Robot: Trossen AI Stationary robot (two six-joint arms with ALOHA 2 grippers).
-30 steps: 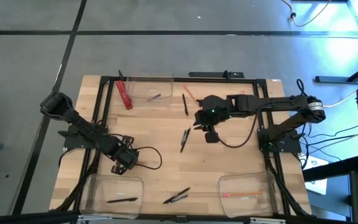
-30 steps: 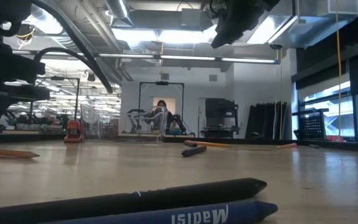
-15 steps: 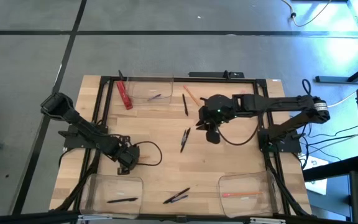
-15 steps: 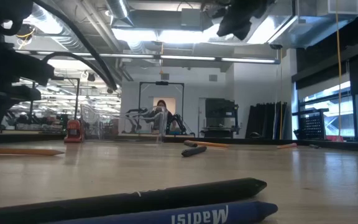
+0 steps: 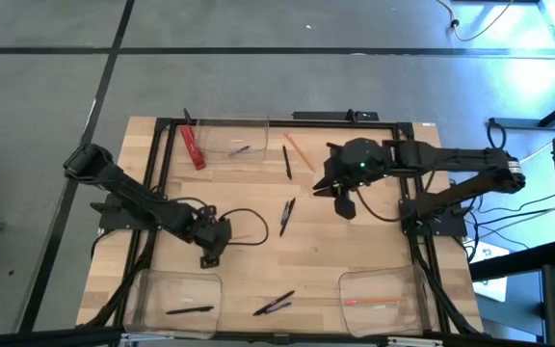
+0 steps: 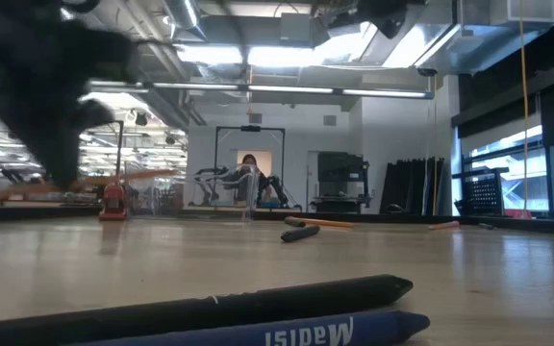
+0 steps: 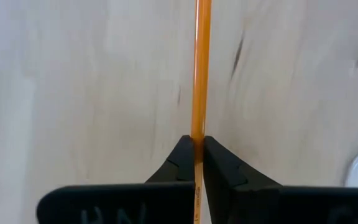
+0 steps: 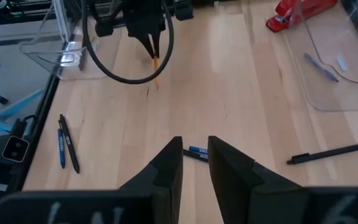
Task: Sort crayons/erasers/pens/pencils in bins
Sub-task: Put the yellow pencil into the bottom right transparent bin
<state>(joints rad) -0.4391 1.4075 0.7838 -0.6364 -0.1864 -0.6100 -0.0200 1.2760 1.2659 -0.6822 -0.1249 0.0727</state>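
Observation:
My left gripper (image 5: pixel 209 253) is over the table's near-left part and is shut on an orange pencil (image 7: pixel 200 68); in the low view this pencil (image 6: pixel 113 180) shows above the tabletop. My right gripper (image 5: pixel 341 200) hovers open over the table's middle right, above a black pen and a blue crayon (image 8: pixel 195 151) that lie side by side. Another pen (image 5: pixel 286 162) and a pencil (image 5: pixel 300 147) lie near the far bin (image 5: pixel 258 130), which holds a crayon (image 5: pixel 238 150). The near-left bin (image 5: pixel 143 289) holds a pen, and the near-right bin (image 5: pixel 412 289) a pencil. My left gripper pinches the pencil's shaft (image 7: pixel 198 138) between its two fingers, which come from above. The pencil runs on past the fingertips on both sides. It is lifted clear of the table and lies nearly level, one end a little higher.
A red stapler lies left of the far bin. A pen and a crayon (image 5: pixel 275 305) lie together at the near edge between the two near bins. A black cable (image 5: pixel 244 226) loops beside the left gripper. Bare wood lies in the table's middle.
My left gripper has moved toward the table's right and up, and the pencil that lay on the table is now lifted clear. My right gripper has drifted toward the table's right edge.

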